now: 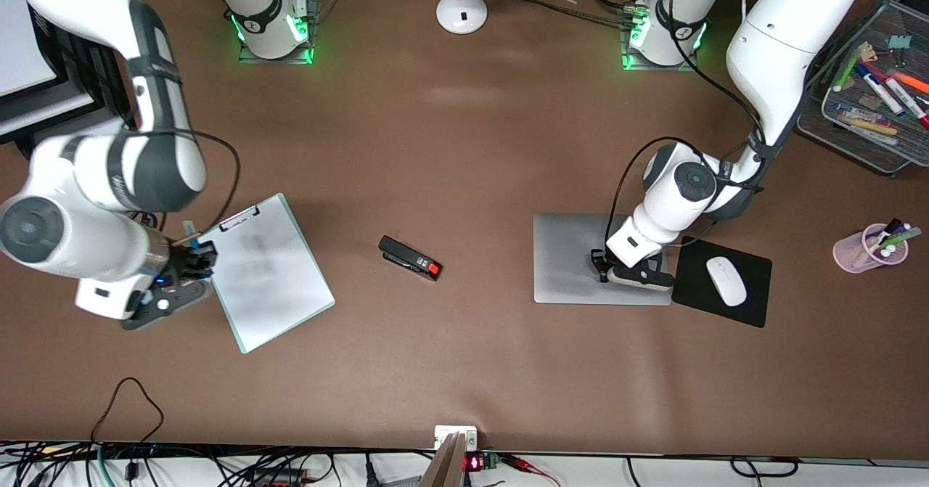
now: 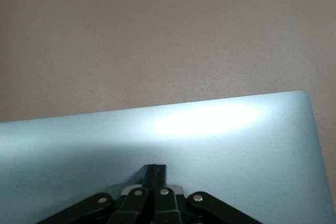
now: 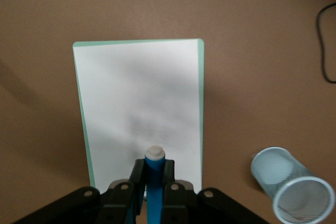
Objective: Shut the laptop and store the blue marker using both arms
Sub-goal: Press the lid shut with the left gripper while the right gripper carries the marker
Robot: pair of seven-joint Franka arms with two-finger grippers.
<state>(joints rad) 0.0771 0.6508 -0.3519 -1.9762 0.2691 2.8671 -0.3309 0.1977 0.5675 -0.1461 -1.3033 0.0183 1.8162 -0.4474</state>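
notably, right tool (image 3: 152,182) clamps the blue marker (image 3: 154,177) tip-outward over the clipboard (image 3: 140,108), mesh cup (image 3: 292,191) just beside; left tool (image 2: 155,174), pressed together, rests on the closed laptop (image 1: 573,255).

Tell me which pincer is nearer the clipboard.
Right. The right pincer, shut on the blue marker, is at the clipboard edge toward the right arm's end. The left pincer, shut, rests on the closed laptop, toward the left arm's end.

No readable text, label or number anywhere.
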